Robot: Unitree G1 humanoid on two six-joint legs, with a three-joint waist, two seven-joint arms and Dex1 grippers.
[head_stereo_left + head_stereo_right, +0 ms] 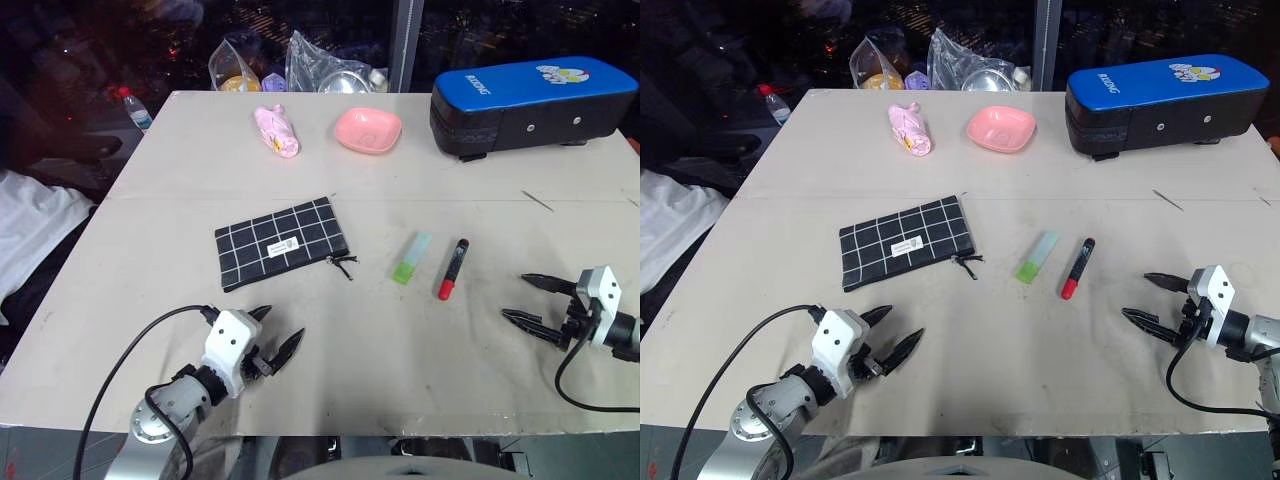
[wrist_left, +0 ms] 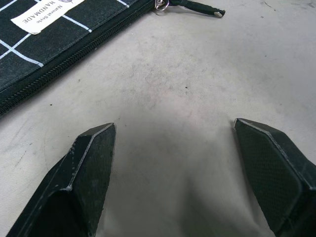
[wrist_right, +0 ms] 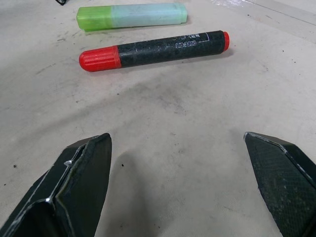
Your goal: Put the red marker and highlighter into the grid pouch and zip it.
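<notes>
marker [image 3: 153, 50] lies ahead of right gripper's [image 3: 177, 163] spread jaws.

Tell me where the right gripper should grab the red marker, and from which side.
Grip the red marker across its black barrel, mid-length, coming from above. It lies flat on the table, so only its long sides are free. The highlighter lies parallel on its left with a gap, likely room for one finger. The right gripper is open, empty, and nearest.

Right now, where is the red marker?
The red marker lies on the table, right of the highlighter, ahead of the open right claw.
</notes>
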